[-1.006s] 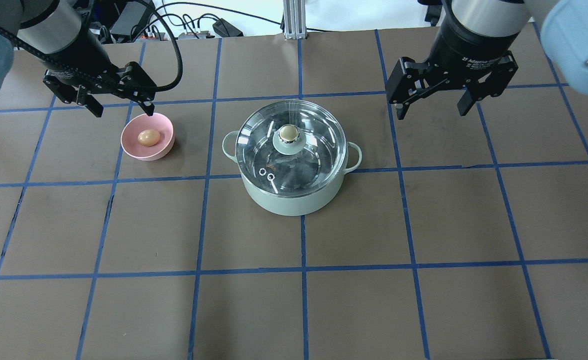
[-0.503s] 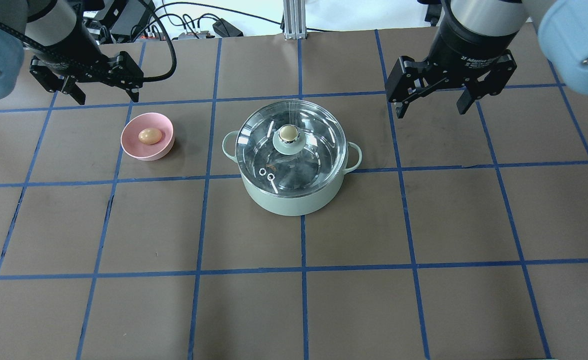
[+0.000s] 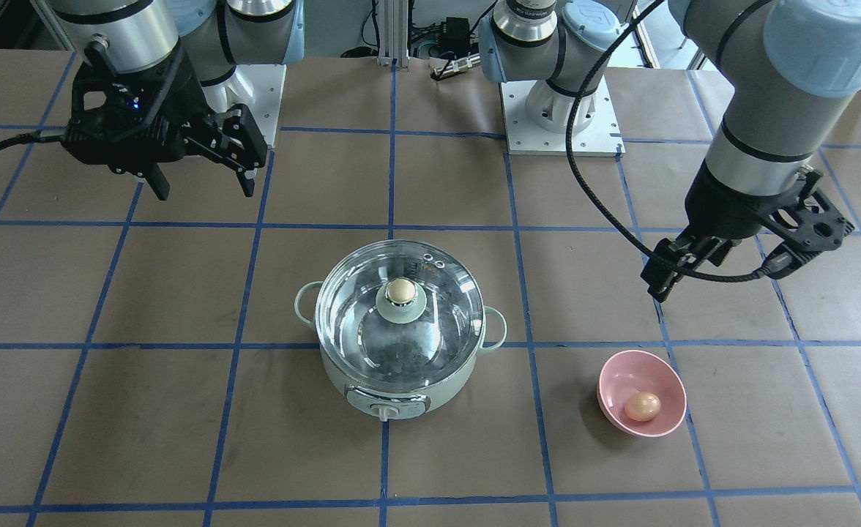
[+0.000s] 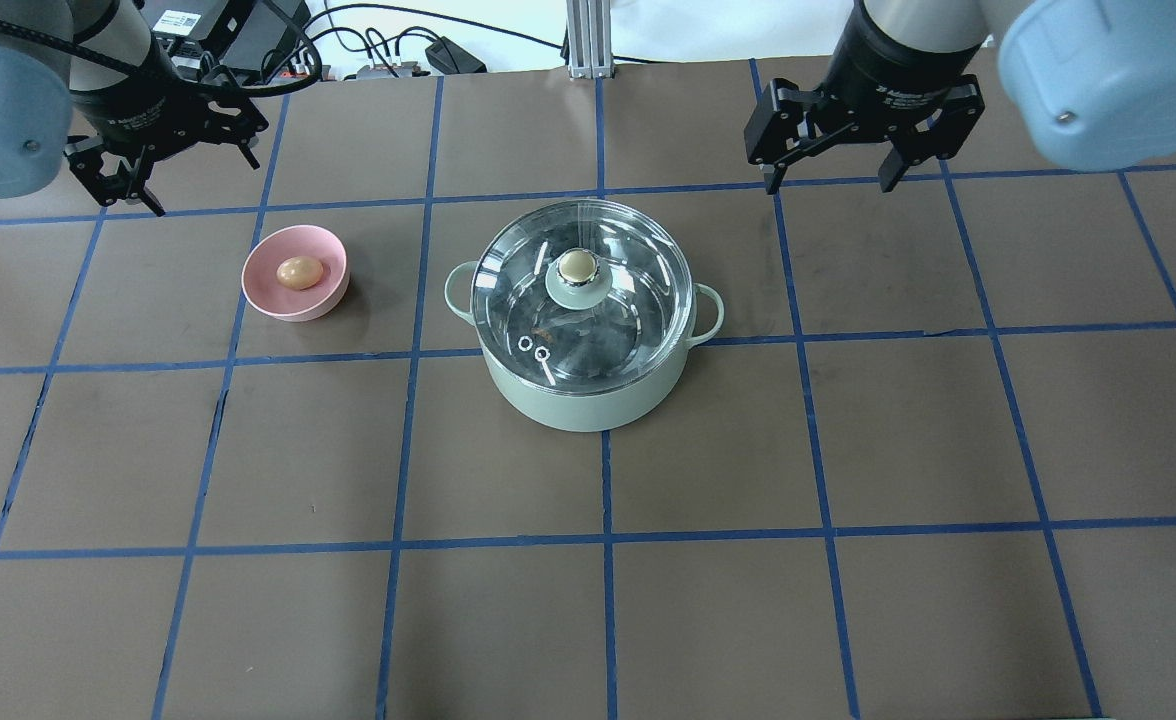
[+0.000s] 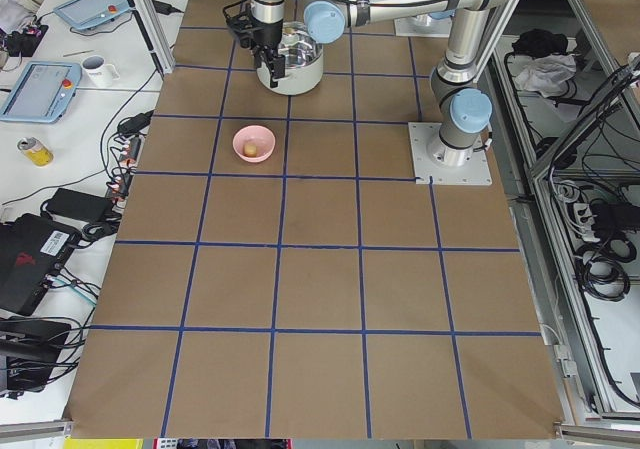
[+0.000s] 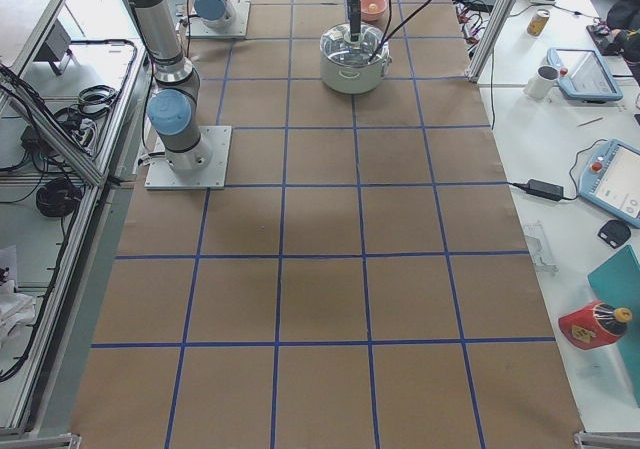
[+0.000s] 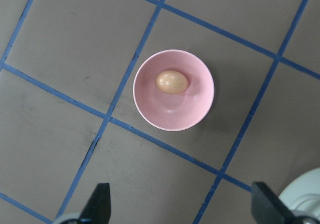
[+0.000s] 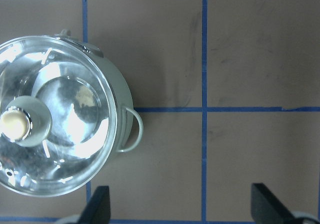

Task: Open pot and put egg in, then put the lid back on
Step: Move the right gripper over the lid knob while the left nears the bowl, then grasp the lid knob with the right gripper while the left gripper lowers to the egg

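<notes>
The mint-green pot (image 4: pixel 584 400) stands mid-table with the glass lid (image 4: pixel 628 300) on it, beige knob (image 4: pixel 576 265) up. The egg (image 4: pixel 299 273) lies in a pink bowl (image 4: pixel 268 300) to the pot's left. My left gripper (image 4: pixel 198 180) is open and empty, above the table behind and left of the bowl. Its wrist view shows the egg (image 7: pixel 171 81) in the bowl (image 7: pixel 150 109) ahead of the open gripper (image 7: pixel 182 209). My right gripper (image 4: pixel 830 187) is open and empty, behind and right of the pot. The right wrist view shows the lid (image 8: pixel 75 149) and knob (image 8: pixel 15 124) at left.
The table is brown paper with blue tape grid lines (image 4: pixel 598 190). The arm bases (image 3: pixel 562 110) and cables (image 4: pixel 388 50) lie along the robot's edge. The pot's control dial (image 3: pixel 385 411) faces away from the robot.
Both grippers have moved away from the robot's edge of the table. The left one has moved away from the bowl's rim. Both stay open; pot, lid and egg have not moved.
</notes>
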